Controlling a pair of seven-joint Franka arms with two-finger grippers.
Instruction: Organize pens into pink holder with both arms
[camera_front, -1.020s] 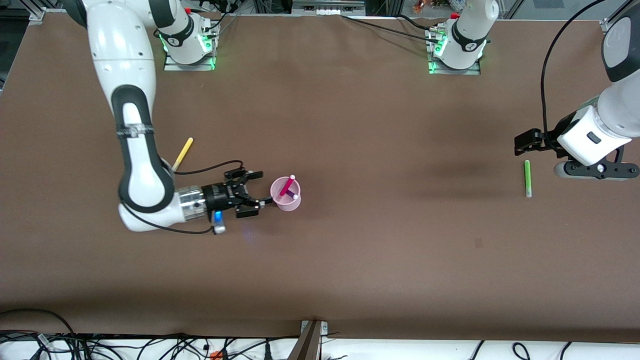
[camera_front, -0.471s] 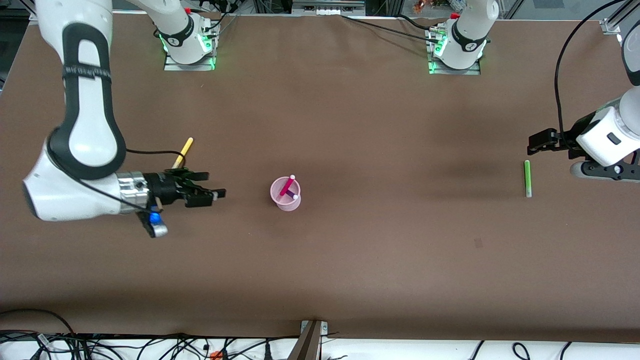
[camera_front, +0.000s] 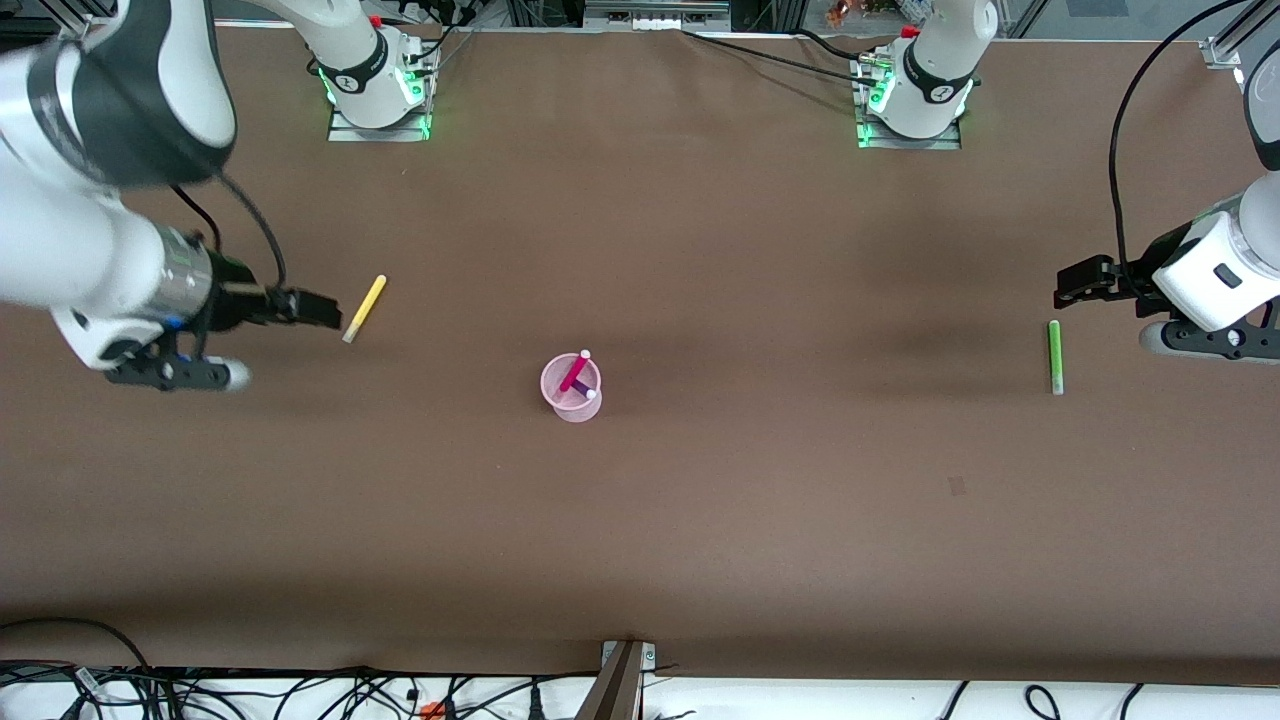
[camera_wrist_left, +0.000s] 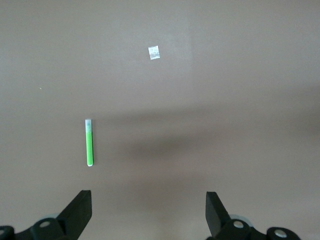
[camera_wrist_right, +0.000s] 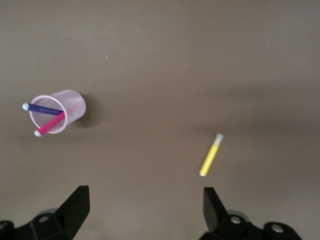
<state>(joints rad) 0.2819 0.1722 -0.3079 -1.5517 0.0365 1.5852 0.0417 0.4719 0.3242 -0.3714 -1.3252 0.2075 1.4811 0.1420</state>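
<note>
High front cam, wrist cams facing tabletop

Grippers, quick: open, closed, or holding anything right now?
Left gripper: open, empty, over the table beside the green pen.
Right gripper: open, empty, beside the yellow pen.

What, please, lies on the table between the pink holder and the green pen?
Only bare brown table between the pink holder and green pen, per the front view.
</note>
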